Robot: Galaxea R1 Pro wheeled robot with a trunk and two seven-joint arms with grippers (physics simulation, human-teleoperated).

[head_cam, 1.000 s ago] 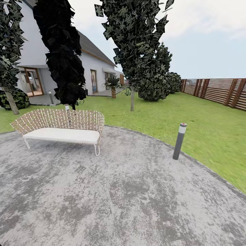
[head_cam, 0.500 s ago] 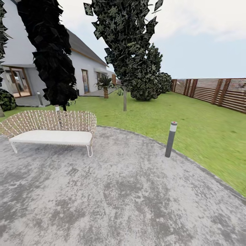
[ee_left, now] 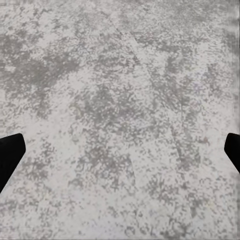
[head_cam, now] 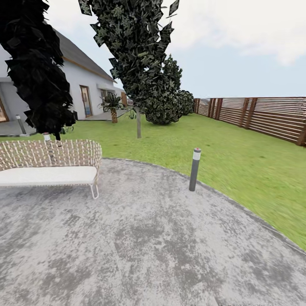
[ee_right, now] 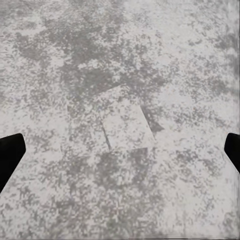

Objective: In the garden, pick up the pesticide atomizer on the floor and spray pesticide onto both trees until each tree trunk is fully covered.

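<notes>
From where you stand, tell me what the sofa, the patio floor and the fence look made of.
Sofa: woven wicker-like back, open lattice weave, with a plain white cushion, probably fabric.
Patio floor: mottled, speckled grey stone or concrete, matte.
Fence: reddish-brown horizontal slats, apparently wood.

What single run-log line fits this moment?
phase: travelling | floor: grey mottled stone patio | ahead: grey red-topped bollard lamp, woven white-cushioned sofa | left gripper: open | right gripper: open
</notes>
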